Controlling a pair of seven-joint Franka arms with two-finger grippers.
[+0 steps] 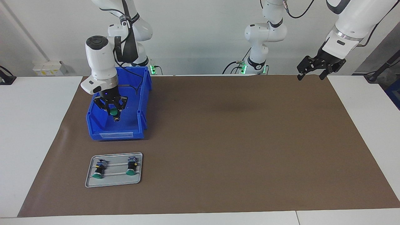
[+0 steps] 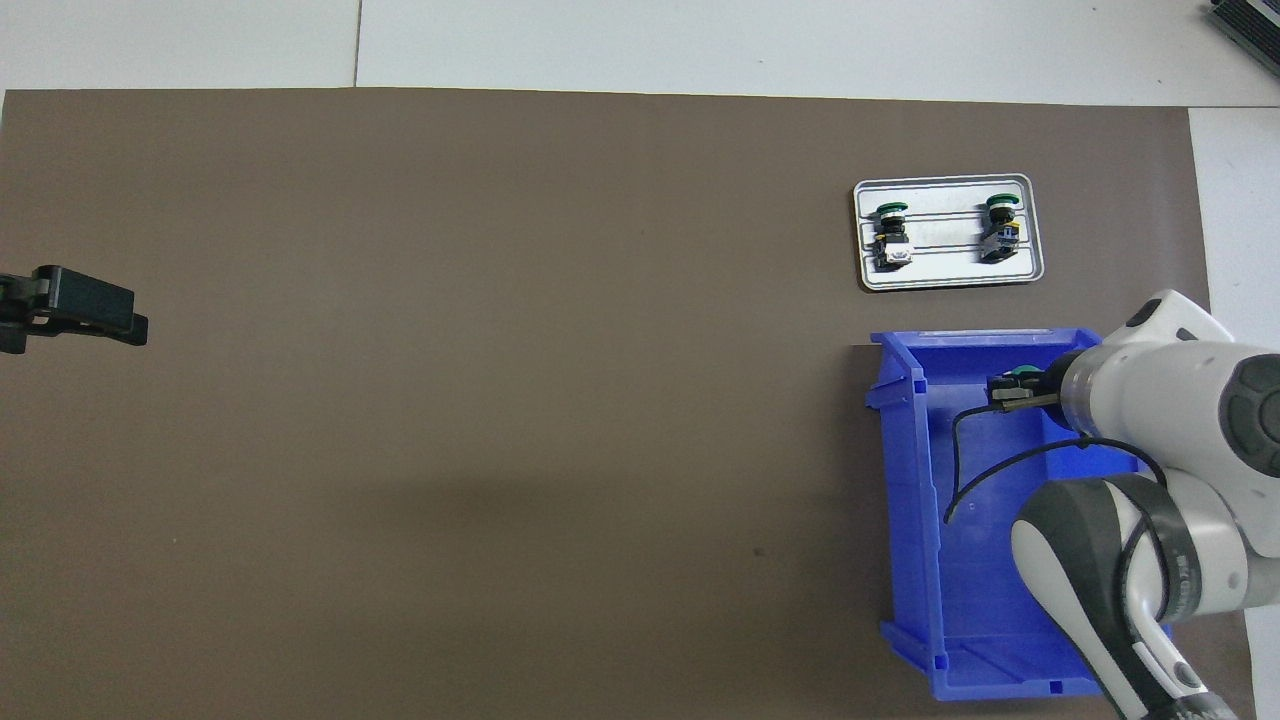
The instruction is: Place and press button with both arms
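A grey metal tray (image 1: 113, 170) lies on the brown mat (image 1: 218, 140), farther from the robots than the blue bin (image 1: 125, 128), carrying two green-capped push-buttons (image 1: 100, 168) lying on their sides. No writing is legible. The right gripper (image 1: 115, 116) hangs inside the bin, fingers clamped on the button (image 1: 113, 111) — green cap showing. The left gripper (image 1: 311, 76) waits with fingers spread, empty, over the mat's edge at the left arm's end.

Green-cap button (image 1: 113, 112) held over blue bin (image 1: 142, 103), two more on tray (image 1: 90, 180)
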